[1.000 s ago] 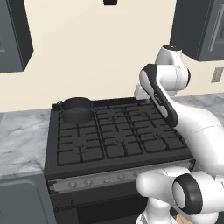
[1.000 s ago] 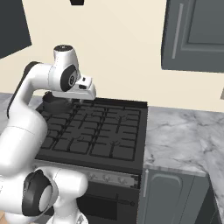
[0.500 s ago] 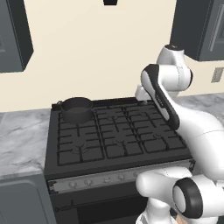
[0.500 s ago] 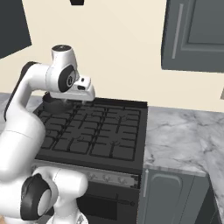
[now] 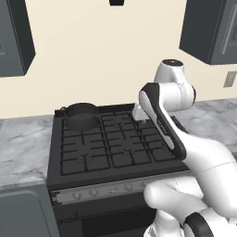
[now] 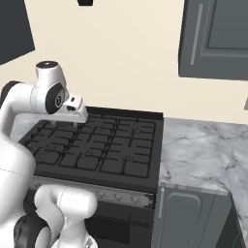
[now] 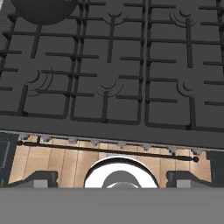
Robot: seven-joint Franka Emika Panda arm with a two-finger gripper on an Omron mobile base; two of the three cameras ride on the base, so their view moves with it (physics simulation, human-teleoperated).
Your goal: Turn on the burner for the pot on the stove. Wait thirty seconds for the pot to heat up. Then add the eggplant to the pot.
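Right now the tool (image 7: 112, 177) hangs wide open and empty above the stove (image 5: 115, 143); the pot (image 5: 81, 115) sits back-left, so its matching knob must be picked carefully from the front strip.

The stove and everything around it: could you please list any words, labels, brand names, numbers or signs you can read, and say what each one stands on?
None can be read.
The stove carries no brand or lettering.
The knobs on its silver front strip are too small to show any marks.
The pot and the wall cabinets are plain.
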